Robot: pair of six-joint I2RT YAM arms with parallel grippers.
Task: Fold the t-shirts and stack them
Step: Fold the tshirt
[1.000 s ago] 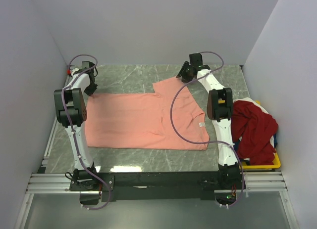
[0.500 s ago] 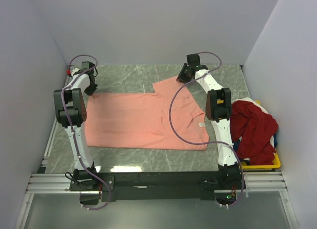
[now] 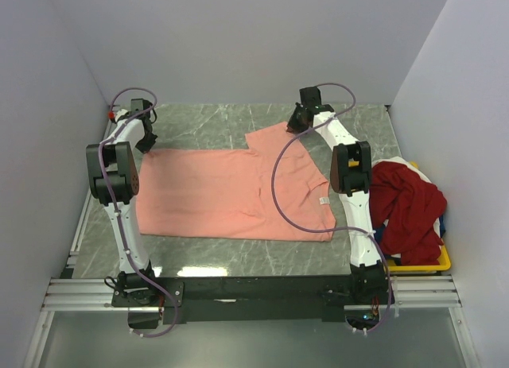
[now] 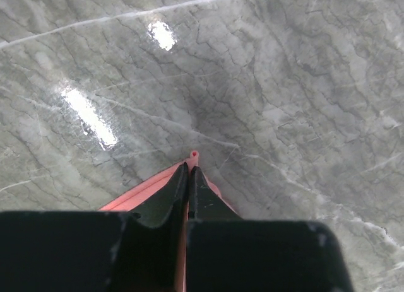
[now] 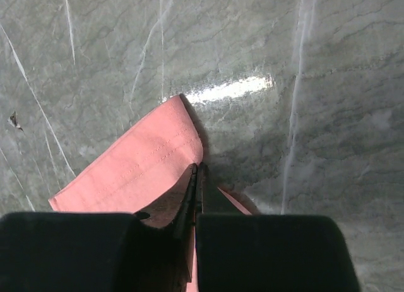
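Plain salmon-pink t-shirt [image 3: 231,195] spread flat on the grey marble tabletop [image 3: 207,125], left fingers [image 4: 167,200] pinched closed on its far-left corner, right fingers [image 5: 208,204] clamped together on its far sleeve edge, deep red t-shirt [image 3: 409,209] heaped over the yellow bin [image 3: 421,266] at right

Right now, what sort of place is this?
Likely a robot lab test cell: plain walls box in a marble-look table, left arm and right arm bolted to a metal rail hold a pink shirt, a bin holds more.

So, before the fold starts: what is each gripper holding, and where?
Both pinch the pink t-shirt: left gripper its far hem corner, right gripper its sleeve edge.
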